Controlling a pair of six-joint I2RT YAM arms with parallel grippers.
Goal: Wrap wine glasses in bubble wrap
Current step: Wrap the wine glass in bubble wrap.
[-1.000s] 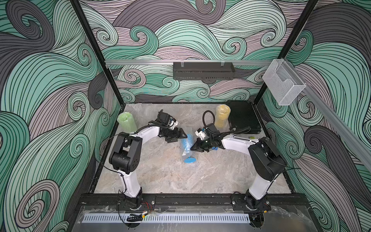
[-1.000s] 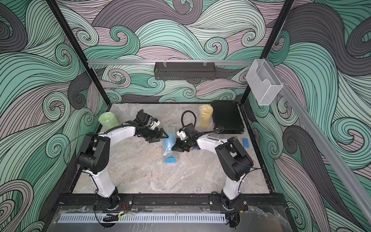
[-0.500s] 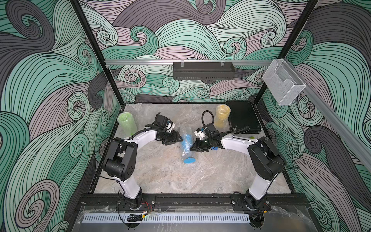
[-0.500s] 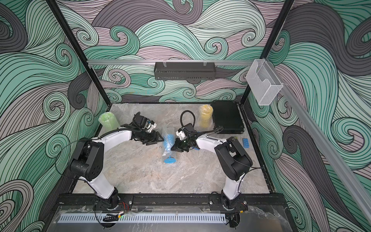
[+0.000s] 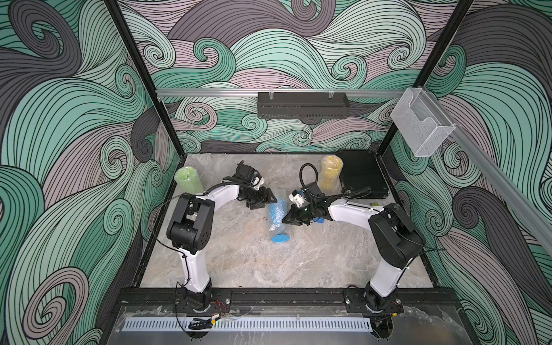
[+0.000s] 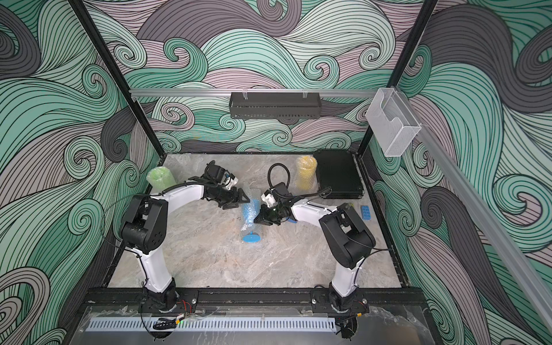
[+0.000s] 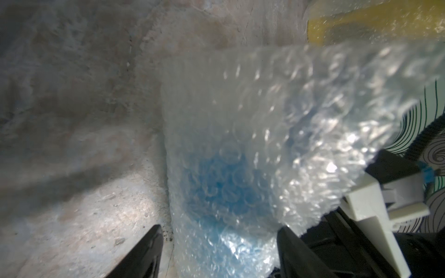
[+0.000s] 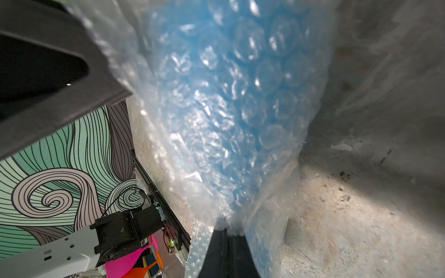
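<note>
At the marble bench (image 5: pixel 239 263) centre, the right end effector (image 8: pixel 227 237), clamped on bubble wrap (image 7: pixel 289 108), should pull taut while the open left end effector (image 5: pixel 266 199), astride the blue goblet (image 5: pixel 280 238), tucks it round.

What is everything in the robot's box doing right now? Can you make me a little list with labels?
blue goblet: middle of table, bowl inside bubble wrap, round foot bare
green goblet: wrapped, standing at back left
yellow goblet: wrapped, standing at back beside black case
left gripper: open, jaws either side of the blue goblet's wrapped bowl
right gripper: shut, pinching the bubble wrap
</note>
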